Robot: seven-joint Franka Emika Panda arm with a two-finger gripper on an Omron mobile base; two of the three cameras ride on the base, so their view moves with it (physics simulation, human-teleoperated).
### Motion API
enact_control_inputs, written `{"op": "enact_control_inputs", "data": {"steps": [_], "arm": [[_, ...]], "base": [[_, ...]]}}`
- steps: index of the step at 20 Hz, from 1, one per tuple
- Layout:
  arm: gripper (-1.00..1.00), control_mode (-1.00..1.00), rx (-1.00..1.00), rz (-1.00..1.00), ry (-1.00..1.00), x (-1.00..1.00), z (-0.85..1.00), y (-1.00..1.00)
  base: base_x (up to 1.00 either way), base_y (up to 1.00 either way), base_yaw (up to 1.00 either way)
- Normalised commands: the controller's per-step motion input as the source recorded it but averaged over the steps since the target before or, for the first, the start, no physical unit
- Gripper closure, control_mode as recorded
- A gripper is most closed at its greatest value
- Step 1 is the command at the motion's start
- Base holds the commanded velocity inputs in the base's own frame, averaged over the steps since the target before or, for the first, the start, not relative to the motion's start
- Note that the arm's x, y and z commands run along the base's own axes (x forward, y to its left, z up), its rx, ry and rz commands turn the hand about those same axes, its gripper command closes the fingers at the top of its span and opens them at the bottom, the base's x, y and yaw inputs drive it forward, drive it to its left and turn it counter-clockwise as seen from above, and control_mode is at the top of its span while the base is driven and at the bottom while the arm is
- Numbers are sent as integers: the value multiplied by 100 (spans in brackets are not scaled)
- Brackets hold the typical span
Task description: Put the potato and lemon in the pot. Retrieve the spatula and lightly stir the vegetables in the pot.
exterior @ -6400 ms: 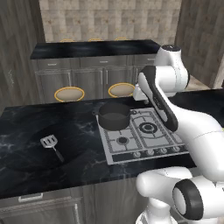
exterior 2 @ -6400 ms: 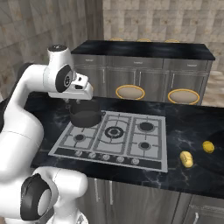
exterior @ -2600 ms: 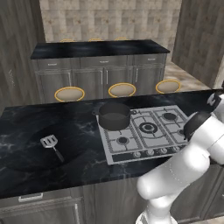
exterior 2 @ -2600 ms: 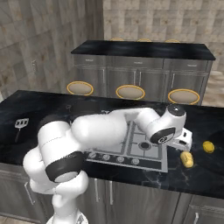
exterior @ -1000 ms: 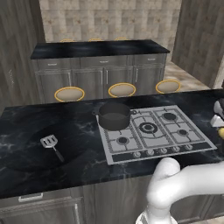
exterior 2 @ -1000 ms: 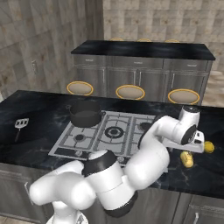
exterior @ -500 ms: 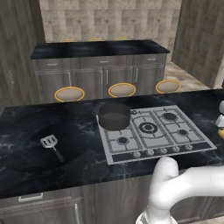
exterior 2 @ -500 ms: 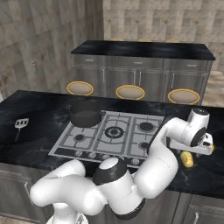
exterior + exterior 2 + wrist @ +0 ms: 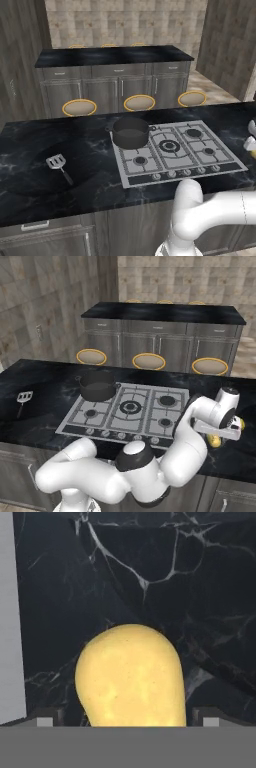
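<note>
The yellow lump (image 9: 131, 676) filled the lower centre of the hand view, resting on the black marbled surface (image 9: 200, 587), with the two dark tips of the tool (image 9: 129, 721) standing apart, one either side of it at the bottom edge. Nothing was clamped yet, as far as you could see.

Judging by its smooth, blotchy skin and egg-like shape, this was likely the potato: firm, fairly dense, not fragile, but rounded enough to roll or squirt out of a shallow pinch. You would have done best to take it across its narrower width, near the middle of its bulk, fingers well down its sides.

In the right base view the lump (image 9: 215, 441) peeked out at lower right beneath the hand, with a second yellow one (image 9: 242, 424) just beyond it near the right edge.

The pot (image 9: 97, 384) sat on the hob's rear left burner, well apart from both lumps, seemingly empty.

The spatula (image 9: 59, 165) lay at the left of the left base view, untouched.
</note>
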Motion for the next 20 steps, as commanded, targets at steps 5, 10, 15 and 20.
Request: {"op": "enact_control_inputs", "data": {"steps": [5, 10, 15, 20], "arm": [[-100, -100, 1, 3, 6, 0, -32, 0], [100, -100, 0, 0, 0, 0, 0, 0], [100, -100, -1, 0, 0, -1, 0, 2], [100, -100, -7, -1, -11, -12, 40, 54]], "base": [[0, 0, 0], [0, 0, 0], [0, 0, 0], [0, 0, 0]]}}
